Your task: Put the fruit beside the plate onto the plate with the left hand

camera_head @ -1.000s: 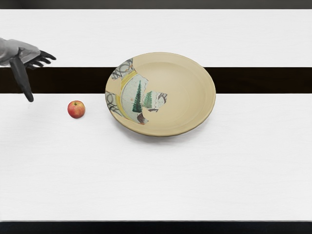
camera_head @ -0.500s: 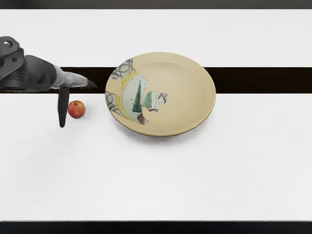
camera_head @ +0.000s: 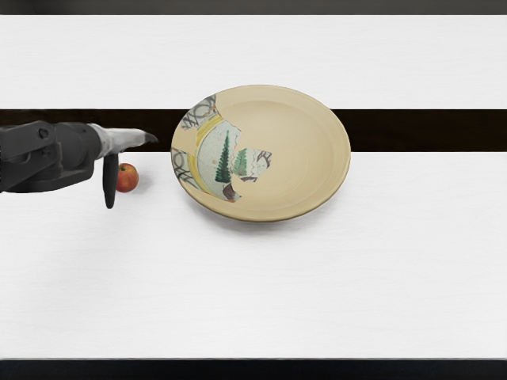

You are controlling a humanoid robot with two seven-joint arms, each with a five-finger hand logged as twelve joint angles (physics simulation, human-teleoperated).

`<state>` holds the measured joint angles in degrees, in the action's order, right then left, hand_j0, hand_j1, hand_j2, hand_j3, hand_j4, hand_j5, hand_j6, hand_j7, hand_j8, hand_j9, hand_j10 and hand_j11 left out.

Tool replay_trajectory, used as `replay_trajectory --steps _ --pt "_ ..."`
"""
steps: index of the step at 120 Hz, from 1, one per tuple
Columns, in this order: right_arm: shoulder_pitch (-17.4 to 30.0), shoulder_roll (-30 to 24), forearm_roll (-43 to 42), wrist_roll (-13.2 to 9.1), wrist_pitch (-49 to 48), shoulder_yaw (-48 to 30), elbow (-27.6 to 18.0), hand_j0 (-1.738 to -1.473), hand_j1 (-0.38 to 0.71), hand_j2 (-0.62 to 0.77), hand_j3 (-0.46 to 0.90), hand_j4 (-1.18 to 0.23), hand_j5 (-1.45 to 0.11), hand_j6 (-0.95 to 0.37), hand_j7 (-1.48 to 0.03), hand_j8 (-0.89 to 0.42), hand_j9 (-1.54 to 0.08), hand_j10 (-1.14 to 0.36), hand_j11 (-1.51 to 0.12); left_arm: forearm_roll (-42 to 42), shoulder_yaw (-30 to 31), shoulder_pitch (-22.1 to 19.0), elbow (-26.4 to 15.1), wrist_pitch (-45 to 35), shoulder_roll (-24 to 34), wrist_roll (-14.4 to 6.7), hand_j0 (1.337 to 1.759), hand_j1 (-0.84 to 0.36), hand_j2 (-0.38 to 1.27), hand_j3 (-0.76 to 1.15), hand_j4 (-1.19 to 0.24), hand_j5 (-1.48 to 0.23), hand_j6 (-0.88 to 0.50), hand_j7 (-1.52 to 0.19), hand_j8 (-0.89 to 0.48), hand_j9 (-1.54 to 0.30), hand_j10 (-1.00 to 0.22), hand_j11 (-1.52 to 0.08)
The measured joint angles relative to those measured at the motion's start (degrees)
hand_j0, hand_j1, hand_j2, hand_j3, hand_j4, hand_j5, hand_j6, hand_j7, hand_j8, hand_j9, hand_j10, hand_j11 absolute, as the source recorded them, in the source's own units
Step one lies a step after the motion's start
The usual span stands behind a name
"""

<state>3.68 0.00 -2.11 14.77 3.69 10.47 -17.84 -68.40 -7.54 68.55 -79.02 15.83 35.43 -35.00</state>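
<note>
The fingers (camera_head: 146,138) of the left hand (camera_head: 117,142) are stretched out side by side toward the right, and their dark tips are pointed at the near rim of the plate (camera_head: 313,138) without it being reached. The thumb (camera_head: 110,184) is held apart from them and hangs straight down, so the hand is spread and nothing is enclosed by it. The fruit, a small red apple (camera_head: 129,177), is found just beside the thumb on its right, below the outstretched fingers; its left edge is covered by the thumb, and whether it is touched there cannot be told. The apple is seated on the white bench (camera_head: 317,277), to the left of the plate and separated from it by a narrow strip of bare surface. Behind the pale grey palm, the dark, bulky left arm (camera_head: 43,154) is seen, entering from the picture's left edge at roughly the apple's height. The plate is a wide, shallow, cream-coloured dish that lies flat on the bench near the middle of the view; its left portion is marked with a painted patch (camera_head: 226,158) in which green trees and grey scrollwork are shown. A dark band (camera_head: 428,131) is drawn across the bench behind the plate, and the plate's far half is laid over it.
</note>
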Motion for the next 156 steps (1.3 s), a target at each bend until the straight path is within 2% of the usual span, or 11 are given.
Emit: replay_trajectory --steps 25,55,99,156 --pt "0.2 0.0 0.0 0.0 0.0 0.1 0.0 -1.658 -0.33 0.00 0.00 -0.02 -0.02 -0.02 -0.02 -0.02 -0.02 -0.02 -0.02 -3.2 0.4 -1.2 0.1 -2.9 0.0 0.0 1.658 0.10 0.04 0.00 -0.21 -0.27 -0.21 -0.27 -0.21 -0.27 -0.21 -0.27" --pt "0.2 0.0 0.0 0.0 0.0 0.1 0.0 -1.658 -0.33 0.00 0.00 -0.02 -0.02 -0.02 -0.02 -0.02 -0.02 -0.02 -0.02 -5.6 1.3 -2.4 0.5 -6.0 -0.1 0.0 1.658 0.00 0.06 0.00 -0.30 -0.38 -0.30 -0.38 -0.30 -0.38 -0.30 -0.38" --pt "0.2 0.0 0.0 0.0 0.0 0.1 0.0 -1.658 -0.33 0.00 0.00 -0.02 -0.02 -0.02 -0.02 -0.02 -0.02 -0.02 -0.02 -9.9 2.2 -5.7 1.9 -11.0 -2.4 0.0 1.658 -0.03 0.07 0.00 -0.32 -0.41 -0.32 -0.41 -0.32 -0.41 -0.32 -0.41" --pt "0.2 0.0 0.0 0.0 0.0 0.1 0.0 -1.658 -0.33 0.00 0.00 -0.02 -0.02 -0.02 -0.02 -0.02 -0.02 -0.02 -0.02 -10.9 2.7 -7.1 4.6 -11.8 -3.4 0.0 1.658 -0.03 0.07 0.00 -0.32 -0.42 -0.32 -0.41 -0.32 -0.41 -0.32 -0.41"
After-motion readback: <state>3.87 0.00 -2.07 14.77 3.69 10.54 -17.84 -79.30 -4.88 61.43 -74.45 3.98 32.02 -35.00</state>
